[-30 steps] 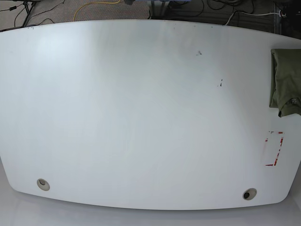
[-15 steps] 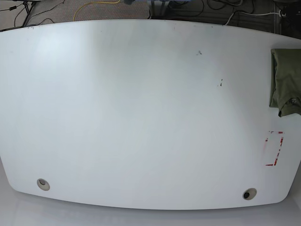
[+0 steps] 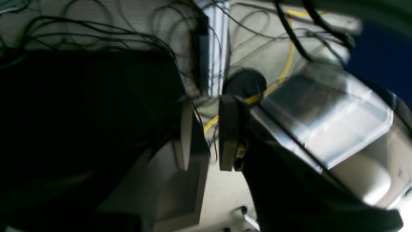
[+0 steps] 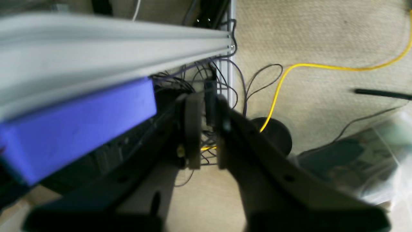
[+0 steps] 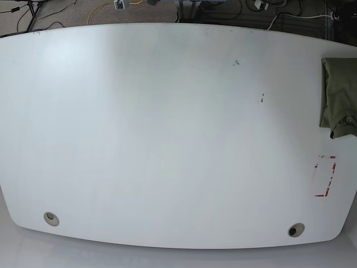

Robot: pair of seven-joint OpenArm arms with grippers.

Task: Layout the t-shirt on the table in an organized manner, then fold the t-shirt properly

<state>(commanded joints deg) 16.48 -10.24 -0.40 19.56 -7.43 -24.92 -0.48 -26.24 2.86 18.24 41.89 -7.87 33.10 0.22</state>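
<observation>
The t-shirt (image 5: 338, 96) is seen bunched up at the 3 o'clock edge of the white surface (image 5: 167, 134). The left tool (image 3: 206, 137) and right tool (image 4: 205, 130) are held slightly apart over the floor, clamped on nothing, away from the t-shirt.

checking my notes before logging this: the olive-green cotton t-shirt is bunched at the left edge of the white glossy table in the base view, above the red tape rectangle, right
Not quite. The base view shows the olive-green cotton t-shirt bunched at the right edge of the white glossy table, not the left. It does sit above the red tape rectangle.
</observation>
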